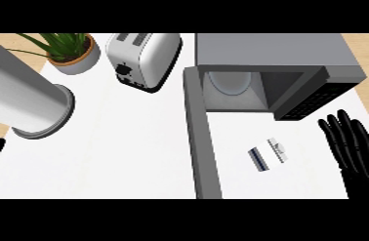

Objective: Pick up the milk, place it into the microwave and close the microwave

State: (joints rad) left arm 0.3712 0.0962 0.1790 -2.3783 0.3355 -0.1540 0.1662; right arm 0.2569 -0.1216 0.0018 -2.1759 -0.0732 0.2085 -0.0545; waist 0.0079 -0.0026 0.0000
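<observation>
Milk carton [269,154] sits on the white counter [122,147], in front of the open microwave, right of its door and just left of the right hand. Seen from above it's a small white carton with a dark blue side face; the top ridge runs near-far with a slight tilt, so its long axis in this view goes roughly from far-left to near-right. It looks upright, but I can't tell that for sure from this angle.

Left to right:
- Large grey cylinder [29,101], far left, standing on the counter.
- Potted plant [71,50], far-left corner.
- Silver toaster [144,59] with two slots, right of the plant, angled.
- Microwave door [200,137] swung fully open, seen edge-on as a grey bar running from far to near, left of the carton.
- Microwave [277,64] at far right, cavity open, round turntable plate [231,81] visible inside, dark control panel on its right side.
- Right hand [349,142] at the right edge, near side of the microwave: fingers straight and spread, pointing far, holding nothing, apart from the carton.

Left hand: only a dark sliver at the left edge, can't tell its state.
</observation>
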